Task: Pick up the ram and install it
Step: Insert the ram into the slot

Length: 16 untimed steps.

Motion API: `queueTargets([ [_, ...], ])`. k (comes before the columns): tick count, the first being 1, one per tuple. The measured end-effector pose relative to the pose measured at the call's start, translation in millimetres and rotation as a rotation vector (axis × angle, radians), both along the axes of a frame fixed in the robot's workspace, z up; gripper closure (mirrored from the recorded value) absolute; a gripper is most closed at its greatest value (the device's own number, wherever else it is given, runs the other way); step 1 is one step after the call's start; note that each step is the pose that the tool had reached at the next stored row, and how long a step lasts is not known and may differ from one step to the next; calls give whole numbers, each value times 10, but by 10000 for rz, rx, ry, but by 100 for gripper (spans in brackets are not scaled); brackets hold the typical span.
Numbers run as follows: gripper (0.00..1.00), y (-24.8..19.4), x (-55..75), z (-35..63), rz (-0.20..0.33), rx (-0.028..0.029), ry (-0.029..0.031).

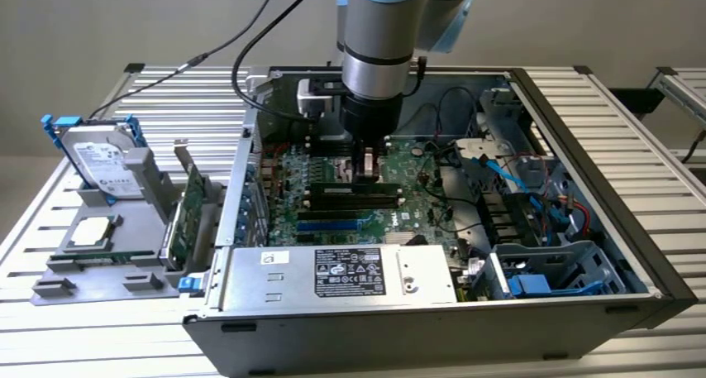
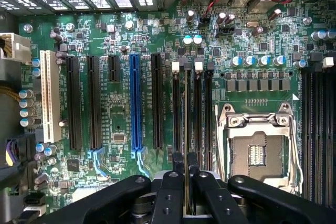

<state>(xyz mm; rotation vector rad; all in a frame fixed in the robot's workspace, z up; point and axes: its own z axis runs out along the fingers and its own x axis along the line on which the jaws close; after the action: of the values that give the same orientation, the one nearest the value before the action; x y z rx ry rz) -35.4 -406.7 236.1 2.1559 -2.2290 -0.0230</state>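
Note:
In the wrist view the ram (image 2: 186, 119) is seen edge-on as a thin line. My gripper (image 2: 186, 174) is shut on it, one black fingertip on each side. The stick runs lengthwise over the row of dark memory slots (image 2: 202, 108) beside the CPU socket (image 2: 257, 150); whether it touches a slot I cannot tell. In the exterior view my gripper (image 1: 369, 169) hangs straight down inside the open computer case (image 1: 617, 196), low over the green motherboard (image 1: 331, 221) and just behind the black memory slots (image 1: 355, 198).
A silver hard drive with blue rails (image 1: 105, 159) and a green expansion card (image 1: 190, 208) stand in a grey holder (image 1: 99, 262) at the exterior view's left. The power supply (image 1: 342, 275), blue cables (image 1: 502, 175) and a drive cage (image 1: 551, 270) crowd the case.

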Motion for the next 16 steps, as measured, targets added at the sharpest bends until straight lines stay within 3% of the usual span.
queueTargets([
  [3,86,-1,0,0,71,-57,-148],
  [5,86,-1,0,-1,128,-133,-202],
  [12,86,-1,-8,-1,617,-461,-206],
  [16,86,0,-15,-3,668,-477,-205],
])
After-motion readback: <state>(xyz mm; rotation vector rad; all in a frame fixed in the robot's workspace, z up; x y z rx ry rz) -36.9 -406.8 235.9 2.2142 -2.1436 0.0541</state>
